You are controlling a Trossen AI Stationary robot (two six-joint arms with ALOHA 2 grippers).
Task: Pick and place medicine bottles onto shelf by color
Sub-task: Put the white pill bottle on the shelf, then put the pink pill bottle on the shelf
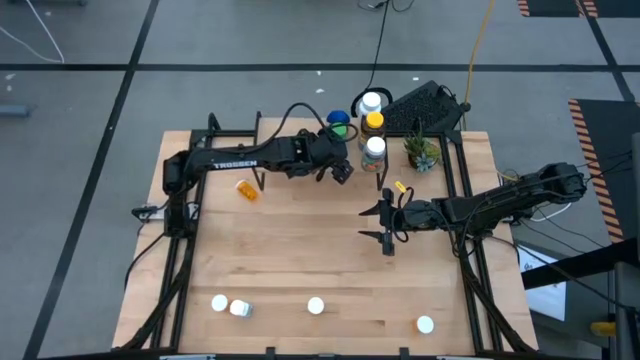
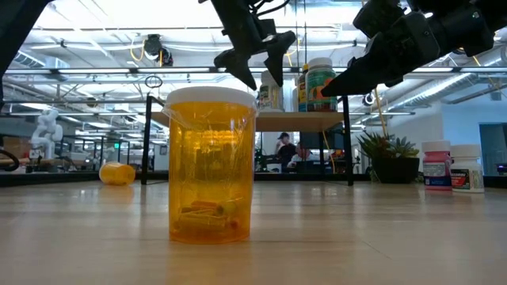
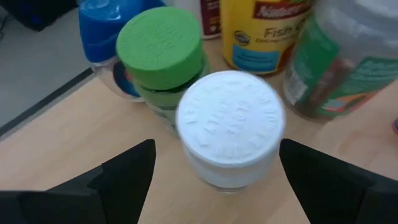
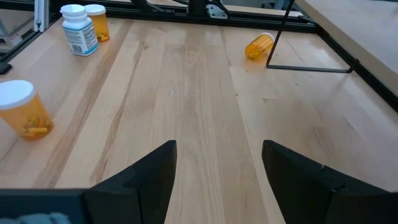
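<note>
The left hand (image 3: 214, 171) hangs open over a white-capped bottle (image 3: 231, 126) on the shelf (image 3: 68, 137), just beside a green-capped bottle (image 3: 160, 46).

Wooden tabletop (image 1: 300, 260) lay on a grey floor (image 1: 80, 120). A potted plant (image 1: 421, 152) stood near its far right corner, a black mesh object just beyond, trailed by a yellow cable (image 1: 478, 40).

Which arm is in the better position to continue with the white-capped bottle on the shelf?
Left. Its gripper hangs at the shelf, fingers open on either side of the white-capped bottle. The right gripper is open over bare table, away from the shelf.
</note>
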